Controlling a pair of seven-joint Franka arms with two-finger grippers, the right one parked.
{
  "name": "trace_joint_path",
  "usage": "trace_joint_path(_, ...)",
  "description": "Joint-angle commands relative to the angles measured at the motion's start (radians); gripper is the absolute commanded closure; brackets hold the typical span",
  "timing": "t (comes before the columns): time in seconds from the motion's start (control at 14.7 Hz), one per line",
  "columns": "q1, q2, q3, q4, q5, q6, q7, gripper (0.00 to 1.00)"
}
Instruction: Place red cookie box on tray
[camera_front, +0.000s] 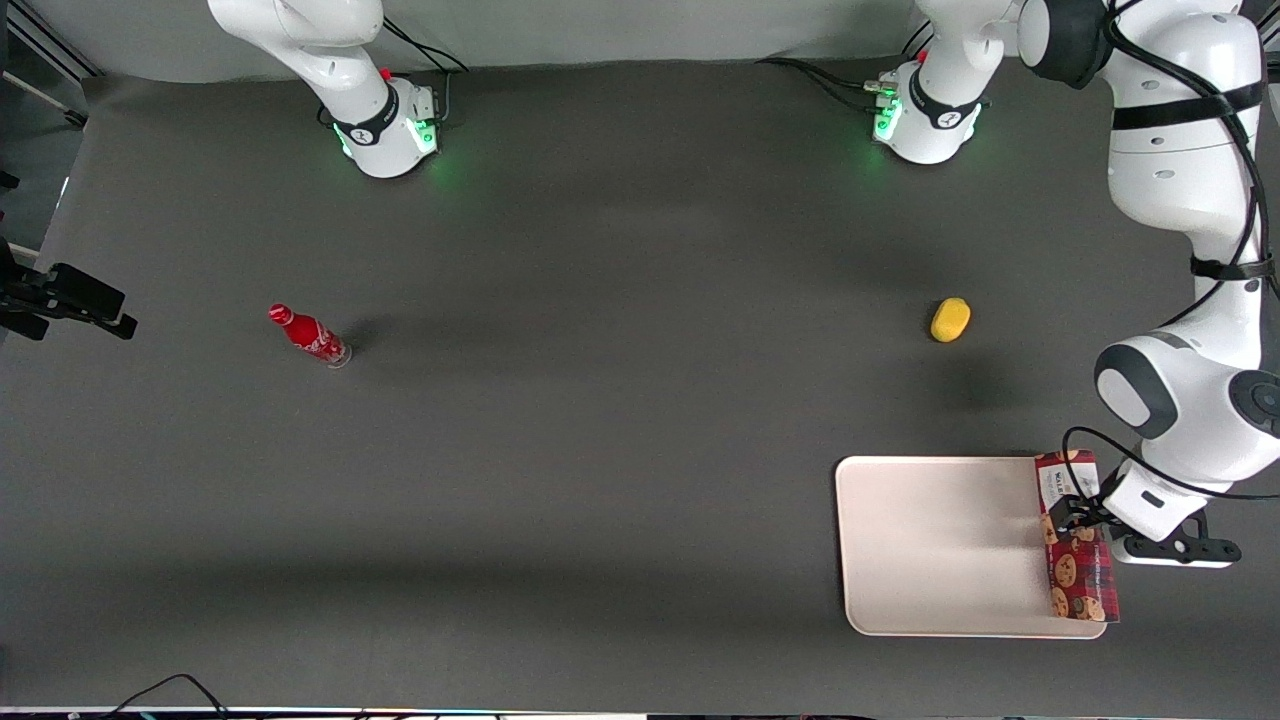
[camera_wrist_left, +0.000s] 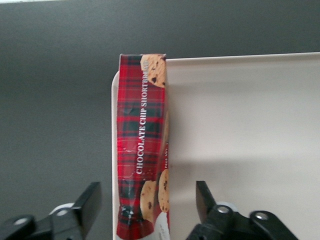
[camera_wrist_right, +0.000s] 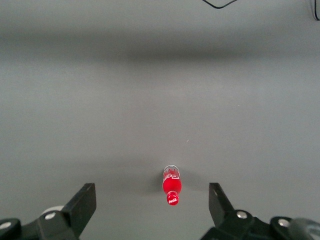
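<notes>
A dark grey mat (camera_front: 600, 450) covers the whole table in front of you, with a pale wall strip along the top edge of the front view. At the lower right of that view sits the tray (camera_front: 930, 545), cream-white with rounded corners, lying flat on the mat. The red cookie box (camera_front: 1076, 537) rests along the tray's edge toward the working arm's end of the table, its long side running with that edge and its white-labelled end pointing away from the front camera. In the wrist view you can see the box (camera_wrist_left: 141, 145) lying on the tray's rim (camera_wrist_left: 114, 100), plaid side up, with the words "Chocolate Chip Shortbread" along it; the tray (camera_wrist_left: 240, 125) spreads out beside it.

Your left gripper (camera_front: 1072, 517) is right at the box, about midway along its length. Its fingers (camera_wrist_left: 88, 202) stand spread wide on either side of the carton, with a clear gap at each side, so nothing is clamped.

Elsewhere, a small yellow object (camera_front: 950, 319) lies on the mat farther from the front camera than the tray. A red bottle (camera_front: 308, 335) is well apart, toward the parked arm's end of the table.
</notes>
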Motion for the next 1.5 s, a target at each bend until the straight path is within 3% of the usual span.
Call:
trace_joint_path(0.0,-0.016,-0.027,0.010,0.158,0.007,-0.302,-0.122,0.00)
trace_joint_path(0.2,-0.032,-0.102,0.026,0.276,0.069,-0.611,-0.203,0.00)
trace_joint_path(0.41,-0.072,-0.253,0.020,0.211,0.148,-0.748,-0.228,0.00)
trace_joint_path(0.68,-0.091,-0.490,-0.074,0.013,0.184,-0.802,-0.426,0.00)
trace_joint_path(0.95,-0.091,-0.717,-0.172,-0.261,0.221,-0.739,-0.552,0.00)
trace_joint_path(1.02,-0.091,-0.772,-0.209,-0.304,0.265,-0.748,-0.602,0.00)
trace_joint_path(1.16,-0.085,-0.838,-0.246,-0.332,0.286,-0.804,-0.650,0.00)
trace_joint_path(1.3,-0.080,-0.852,-0.220,-0.328,0.296,-0.834,-0.571,0.00)
trace_joint_path(1.43,-0.080,-0.857,-0.209,-0.314,0.361,-0.861,-0.552,0.00)
